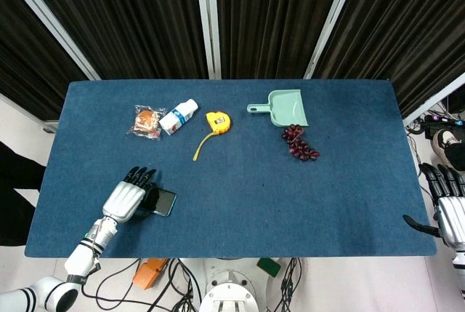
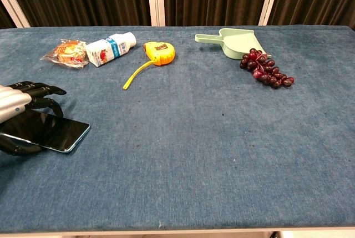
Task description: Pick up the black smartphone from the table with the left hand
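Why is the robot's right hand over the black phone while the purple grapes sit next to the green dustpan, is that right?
Not quite. The left hand is over the black phone, as the head view shows. The right hand sits far off, past the table's other end, holding nothing. The rest is correct: the purple grapes do sit next to the green dustpan.
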Robot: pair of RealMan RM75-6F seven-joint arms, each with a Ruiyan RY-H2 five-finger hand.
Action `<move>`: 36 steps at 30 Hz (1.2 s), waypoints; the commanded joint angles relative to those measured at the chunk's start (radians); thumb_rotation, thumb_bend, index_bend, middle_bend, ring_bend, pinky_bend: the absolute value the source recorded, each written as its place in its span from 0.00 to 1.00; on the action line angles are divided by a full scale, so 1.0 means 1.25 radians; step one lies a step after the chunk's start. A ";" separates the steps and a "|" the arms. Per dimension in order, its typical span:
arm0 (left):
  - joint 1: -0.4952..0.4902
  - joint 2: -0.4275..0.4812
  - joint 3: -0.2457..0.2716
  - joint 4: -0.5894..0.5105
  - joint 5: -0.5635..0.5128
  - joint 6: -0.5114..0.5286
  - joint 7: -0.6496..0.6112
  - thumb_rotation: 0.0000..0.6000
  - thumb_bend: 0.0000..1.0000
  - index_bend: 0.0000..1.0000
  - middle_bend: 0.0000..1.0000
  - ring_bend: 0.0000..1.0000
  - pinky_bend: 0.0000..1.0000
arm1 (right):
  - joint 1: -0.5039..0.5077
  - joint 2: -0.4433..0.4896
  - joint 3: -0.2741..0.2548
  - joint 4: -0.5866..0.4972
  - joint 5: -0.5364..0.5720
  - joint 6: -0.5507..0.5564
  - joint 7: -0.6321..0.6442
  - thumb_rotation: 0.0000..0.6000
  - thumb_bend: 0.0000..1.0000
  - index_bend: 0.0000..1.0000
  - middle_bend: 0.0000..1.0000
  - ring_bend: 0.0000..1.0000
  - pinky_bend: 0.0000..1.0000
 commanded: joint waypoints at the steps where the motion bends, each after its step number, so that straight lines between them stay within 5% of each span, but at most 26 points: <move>1: -0.005 -0.005 -0.002 0.009 0.001 -0.001 -0.010 1.00 0.34 0.34 0.05 0.00 0.00 | 0.000 -0.001 0.000 0.002 0.000 0.001 0.003 1.00 0.18 0.09 0.13 0.00 0.04; 15: -0.032 0.028 -0.020 -0.031 -0.008 -0.010 -0.060 1.00 0.56 0.44 0.08 0.00 0.00 | -0.001 -0.008 -0.001 0.015 0.002 -0.001 0.014 1.00 0.18 0.10 0.13 0.00 0.04; 24: -0.071 0.066 -0.049 -0.090 -0.068 -0.070 -0.045 1.00 0.58 0.44 0.08 0.00 0.00 | -0.004 -0.010 -0.001 0.026 0.008 -0.001 0.026 1.00 0.18 0.10 0.13 0.00 0.04; 36: -0.085 0.062 -0.080 -0.114 -0.107 -0.041 -0.015 1.00 0.56 0.20 0.08 0.00 0.00 | -0.015 -0.010 -0.001 0.039 0.015 0.007 0.040 1.00 0.18 0.11 0.14 0.00 0.04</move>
